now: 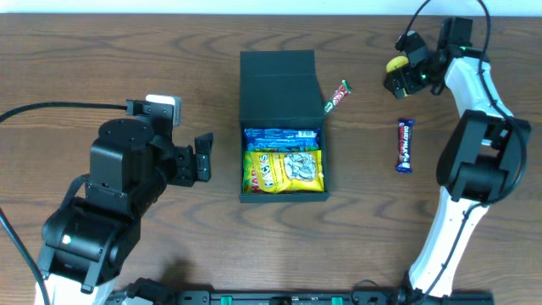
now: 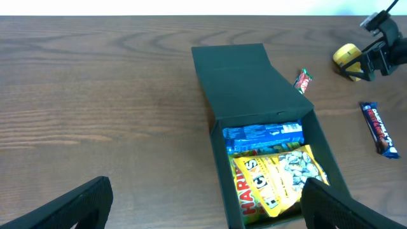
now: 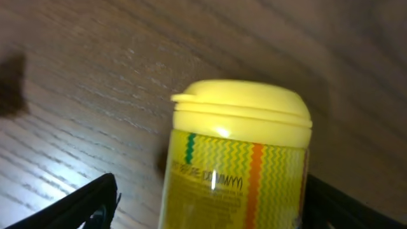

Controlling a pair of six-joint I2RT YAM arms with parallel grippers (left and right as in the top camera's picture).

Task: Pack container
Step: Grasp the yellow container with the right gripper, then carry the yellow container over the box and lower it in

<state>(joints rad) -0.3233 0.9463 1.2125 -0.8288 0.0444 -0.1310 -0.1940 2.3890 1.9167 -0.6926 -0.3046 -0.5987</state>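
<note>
1. Table (image 1: 102, 51): plain wood top, everything sat on it. Slippery-looking imo, so loose stuff could skate if bumped.
2. Container (image 1: 278, 76): dark box in the middle of the table, lid flipped back flat away from the robot. It already had a yellow gummy bag (image 1: 284, 169) and a blue packet (image 1: 279, 135) inside, and they filled most of it. Risk: not much room left, so whatever went in next might sit proud and stop the lid shutting.
3. Left gripper (image 1: 203, 158): parked just left of the box, jaws wide open, nothing in them. If it swung in it could shove the box sideways, since nothing pinned it.
4. Right gripper (image 3: 206, 197): far right corner, jaws open either side of a yellow tub (image 3: 241, 108), with a visible gap on one side, so no grip yet afaict. Tub looked round and smooth, lying tilted. An off-centre pinch could squirt it out or roll it off.
5. Candy bar (image 1: 406, 145): lay well right of the box, near the right arm. Elbow could knock it.
6. Small red-green sweet (image 1: 340, 95): just beside the lid's right edge. Tiny and flat, prob hard to pinch, easy to miss.
</note>
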